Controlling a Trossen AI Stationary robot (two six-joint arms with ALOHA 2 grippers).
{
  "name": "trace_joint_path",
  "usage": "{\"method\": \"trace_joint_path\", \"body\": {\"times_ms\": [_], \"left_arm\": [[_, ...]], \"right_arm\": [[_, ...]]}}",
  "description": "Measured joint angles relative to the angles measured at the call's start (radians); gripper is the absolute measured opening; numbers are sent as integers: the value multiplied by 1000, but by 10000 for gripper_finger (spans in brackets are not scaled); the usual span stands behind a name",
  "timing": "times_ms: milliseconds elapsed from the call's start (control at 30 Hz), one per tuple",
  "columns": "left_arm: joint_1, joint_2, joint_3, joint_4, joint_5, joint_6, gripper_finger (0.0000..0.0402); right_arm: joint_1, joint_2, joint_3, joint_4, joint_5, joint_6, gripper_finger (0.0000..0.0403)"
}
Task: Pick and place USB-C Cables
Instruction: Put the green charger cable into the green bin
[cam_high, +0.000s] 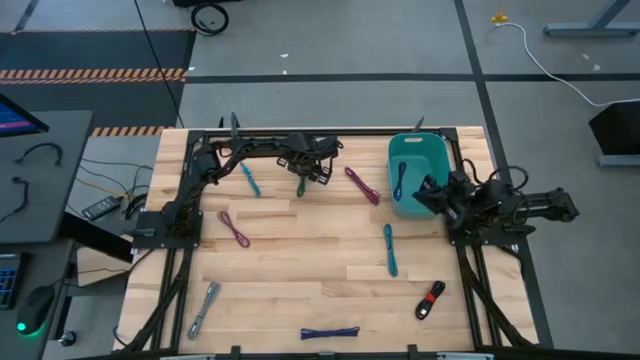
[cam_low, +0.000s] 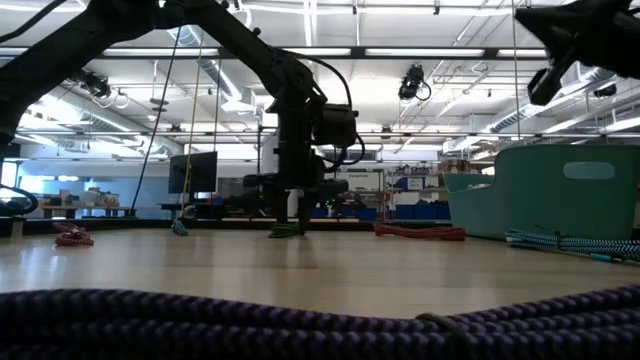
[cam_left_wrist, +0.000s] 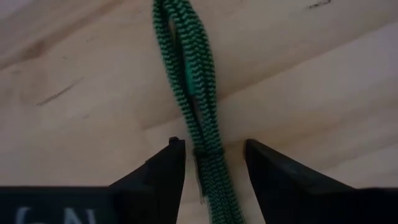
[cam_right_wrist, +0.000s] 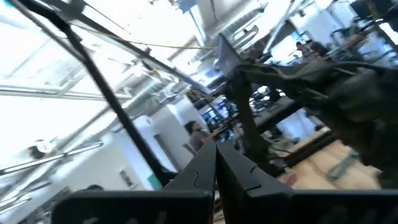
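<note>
Picking step, at the grasp. The left claw (cam_left_wrist: 214, 165) is lowered to the counter (cam_high: 300, 270) with its fingers spread to either side of the green cable (cam_left_wrist: 194, 93), not yet pinching it; this cable lies a little way left of the teal bin (cam_high: 418, 150). The right claw (cam_right_wrist: 216, 163), fingers pressed together and empty, hangs over the bin, tilted away from the counter. Next, presumably: close on the cable, lift, carry it rightward to the bin
</note>
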Motion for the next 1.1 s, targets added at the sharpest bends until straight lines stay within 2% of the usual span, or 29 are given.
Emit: {"method": "trace_joint_path", "body": {"times_ms": [100,167,267,367,400,567,767,900,1100], "left_arm": [[-4,0,0,2,2,-9,163],[-11,1,0,11,-4,21,146],[-18,3,-1,24,-15,95,98],[-24,3,0,28,-8,191,36],[-24,2,4,24,1,225,28],[-47,-14,67,-5,85,421,28],[-97,-35,254,56,272,592,26],[-136,-36,296,323,389,560,26],[-176,16,291,830,475,312,25]], "right_arm": [[3,24,81,-10,-12,-23,14],[7,50,158,-81,-13,-70,10],[12,104,311,-275,-16,-138,5],[14,180,484,-537,-3,-174,4],[14,209,541,-625,2,-178,4],[14,357,787,-1018,44,-156,3],[14,502,976,-1320,62,-95,2],[14,575,1080,-1406,70,-52,2],[14,639,1216,-1407,169,-97,2]]}}
